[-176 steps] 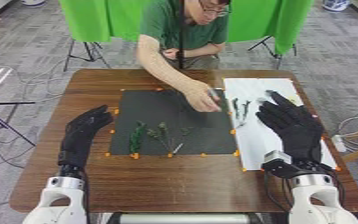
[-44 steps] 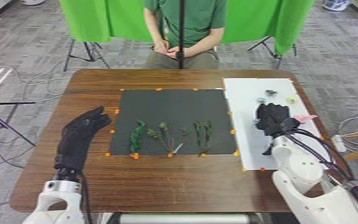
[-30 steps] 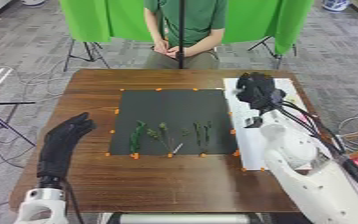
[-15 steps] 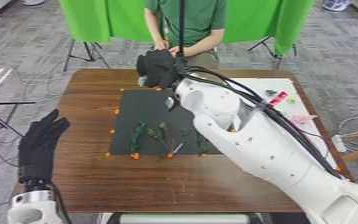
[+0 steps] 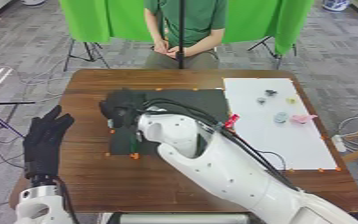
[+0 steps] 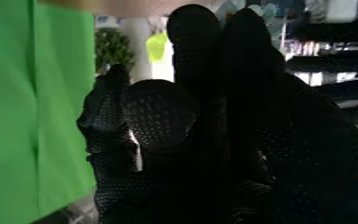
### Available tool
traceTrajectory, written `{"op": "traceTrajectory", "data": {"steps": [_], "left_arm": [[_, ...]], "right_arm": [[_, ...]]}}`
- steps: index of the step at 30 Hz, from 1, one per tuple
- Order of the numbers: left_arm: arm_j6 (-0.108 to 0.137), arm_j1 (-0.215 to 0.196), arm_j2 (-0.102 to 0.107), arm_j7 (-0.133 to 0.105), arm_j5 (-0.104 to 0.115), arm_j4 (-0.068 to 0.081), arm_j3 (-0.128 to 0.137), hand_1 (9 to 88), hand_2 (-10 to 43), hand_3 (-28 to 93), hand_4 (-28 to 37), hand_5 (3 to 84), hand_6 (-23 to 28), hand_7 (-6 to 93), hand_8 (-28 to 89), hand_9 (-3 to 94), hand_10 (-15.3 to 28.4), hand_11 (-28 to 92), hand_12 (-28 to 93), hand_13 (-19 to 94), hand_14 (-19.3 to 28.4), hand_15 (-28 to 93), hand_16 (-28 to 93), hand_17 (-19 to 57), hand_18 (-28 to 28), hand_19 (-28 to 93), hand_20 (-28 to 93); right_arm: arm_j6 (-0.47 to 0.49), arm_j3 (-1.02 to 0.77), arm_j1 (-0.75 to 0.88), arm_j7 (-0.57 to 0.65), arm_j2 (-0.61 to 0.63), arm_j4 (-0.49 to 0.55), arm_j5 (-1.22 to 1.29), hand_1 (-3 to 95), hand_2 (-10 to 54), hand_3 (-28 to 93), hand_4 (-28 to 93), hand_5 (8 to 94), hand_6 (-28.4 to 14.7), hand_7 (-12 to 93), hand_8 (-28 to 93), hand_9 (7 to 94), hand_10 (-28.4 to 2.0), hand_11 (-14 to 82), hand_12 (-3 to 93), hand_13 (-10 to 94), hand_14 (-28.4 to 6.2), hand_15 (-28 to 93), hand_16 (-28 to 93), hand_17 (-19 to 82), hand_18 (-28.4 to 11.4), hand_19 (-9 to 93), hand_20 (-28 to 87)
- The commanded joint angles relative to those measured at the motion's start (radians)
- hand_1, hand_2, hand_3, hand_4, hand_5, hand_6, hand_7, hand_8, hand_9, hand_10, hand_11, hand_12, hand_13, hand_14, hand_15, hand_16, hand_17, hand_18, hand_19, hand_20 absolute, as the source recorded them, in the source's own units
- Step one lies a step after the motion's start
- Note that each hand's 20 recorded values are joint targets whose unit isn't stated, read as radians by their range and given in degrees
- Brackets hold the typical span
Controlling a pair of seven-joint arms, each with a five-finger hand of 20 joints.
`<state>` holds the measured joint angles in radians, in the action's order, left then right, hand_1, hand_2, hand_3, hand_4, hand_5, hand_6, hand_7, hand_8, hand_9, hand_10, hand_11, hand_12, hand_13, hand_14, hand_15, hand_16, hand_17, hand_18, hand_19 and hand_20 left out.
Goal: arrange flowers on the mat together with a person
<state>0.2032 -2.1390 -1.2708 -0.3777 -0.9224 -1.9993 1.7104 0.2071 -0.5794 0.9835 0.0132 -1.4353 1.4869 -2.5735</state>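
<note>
My right hand is over the upper left part of the dark mat, curled round something thin. In the right wrist view, something pale shows past the fingertips of the right hand. A green leafy stem lies on the mat's left part; my right arm hides the stems beside it. My left hand is open over the table's left edge. Several small flower heads, among them a pink one and a pale blue one, lie on the white sheet.
The white sheet lies along the right of the wooden table. Orange markers edge the mat. A person sits across the table, hands together in the lap. My right forearm crosses the mat's lower right.
My right hand picked up something thin from the sheet, swung left across the mat, then came down nearer. My left hand moved left. Earlier, the person's hand left the mat, where two more stems lay afterwards.
</note>
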Motion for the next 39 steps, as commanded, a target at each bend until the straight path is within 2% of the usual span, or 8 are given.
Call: {"op": "traceTrajectory", "data": {"steps": [1, 9, 11, 13, 15, 20, 27, 39], "left_arm": [[-0.007, -0.003, 0.000, 0.004, 0.014, 0.008, -0.003, 15.3, 23.4, 63, -28.3, 44.3, 4.3, 12.4, -6, 45.5, 13.8, 18, 14, 36, 18.0, 15, 3, 4.9, 13.1, 9, 15], [-0.020, 0.000, -0.003, 0.009, 0.006, 0.010, -0.003, 14.6, 15.5, 64, -28.3, 44.1, 4.7, 12.5, -6, 45.4, 13.9, 18, 14, 36, 18.2, 16, 3, 4.3, 13.5, 9, 15], [-0.026, 0.002, -0.002, 0.010, 0.003, 0.012, -0.004, 14.6, 14.2, 63, -28.3, 44.0, 4.8, 12.4, -6, 45.4, 14.0, 18, 14, 36, 18.3, 16, 3, 4.0, 13.7, 9, 15], [-0.037, 0.003, -0.003, 0.008, -0.003, 0.016, -0.001, 14.0, 10.4, 64, -28.3, 43.9, 4.9, 12.2, -6, 45.3, 13.9, 19, 14, 36, 18.4, 16, 3, 3.8, 13.9, 9, 15], [-0.050, 0.003, -0.005, 0.004, -0.012, 0.017, 0.001, 14.0, 5.9, 65, -28.3, 43.7, 5.0, 11.9, -5, 45.2, 13.9, 19, 14, 35, 18.4, 16, 3, 3.6, 14.0, 9, 15], [-0.059, 0.001, -0.005, 0.005, -0.016, 0.018, 0.003, 14.6, -0.3, 67, -28.3, 43.1, 5.1, 11.5, -5, 44.9, 13.8, 18, 14, 35, 18.6, 16, 4, 3.2, 14.4, 8, 15], [-0.058, -0.002, -0.005, 0.003, -0.012, 0.017, 0.003, 15.4, -1.9, 67, -28.3, 43.1, 5.1, 11.3, -5, 44.7, 13.7, 18, 15, 35, 18.7, 15, 4, 3.0, 14.4, 8, 15], [-0.059, -0.004, -0.006, 0.006, -0.013, 0.015, 0.005, 16.2, -2.9, 67, -28.3, 43.2, 5.0, 11.5, -5, 44.8, 13.7, 18, 15, 35, 18.7, 16, 4, 2.8, 14.3, 8, 15]], "right_arm": [[0.036, 0.007, 0.019, 0.004, -0.011, -0.013, -0.035, 58.3, -9.5, 65, -28, 79.3, 3.0, 21, 10, 89.3, -6.7, 9.7, 46.1, 80, -5.0, 65, 36, 35, -20.4, 73, 58], [0.033, 0.007, 0.023, 0.019, -0.007, -0.027, -0.071, 54.3, -9.5, 65, -28, 73.8, 2.7, 19, 7, 84.4, -7.8, 8.0, 43.5, 76, -6.3, 66, 37, 32, -20.5, 71, 58], [0.036, 0.006, 0.022, 0.020, -0.005, -0.028, -0.075, 51.2, -9.5, 69, -28, 70.6, 2.7, 19, 3, 80.6, -8.5, 11.6, 39.7, 74, -6.9, 67, 38, 31, -20.3, 71, 58], [0.045, 0.007, 0.022, 0.019, -0.003, -0.027, -0.080, 50.2, -9.5, 70, -28, 69.1, 2.7, 20, 0, 78.7, -8.4, 13.0, 38.3, 73, -7.2, 68, 38, 31, -20.4, 70, 58], [0.052, 0.004, 0.023, 0.013, -0.002, -0.029, -0.086, 46.2, -9.5, 75, -28, 66.2, 2.6, 19, -9, 73.8, -9.7, 18.4, 29.7, 71, -8.0, 69, 37, 30, -20.4, 70, 57], [0.064, 0.006, 0.024, 0.017, 0.008, -0.025, -0.081, 44.6, -9.5, 77, -28, 65.1, 2.5, 19, -10, 72.1, -10.0, 20.0, 25.6, 70, -8.3, 69, 37, 29, -20.6, 69, 57], [0.112, 0.006, 0.023, 0.009, 0.017, -0.013, -0.093, 43.6, -9.5, 78, -28, 64.2, 3.0, 19, -11, 71.7, -10.2, 20.4, 23.4, 70, -8.7, 70, 37, 29, -20.6, 69, 57], [0.148, 0.009, 0.001, 0.017, 0.034, 0.002, -0.089, 41.3, -9.5, 79, -28, 56.3, 4.4, 17, -11, 70.1, -12.5, 16.6, 21.5, 68, -8.9, 67, 37, 28, -21.6, 68, 57]]}}
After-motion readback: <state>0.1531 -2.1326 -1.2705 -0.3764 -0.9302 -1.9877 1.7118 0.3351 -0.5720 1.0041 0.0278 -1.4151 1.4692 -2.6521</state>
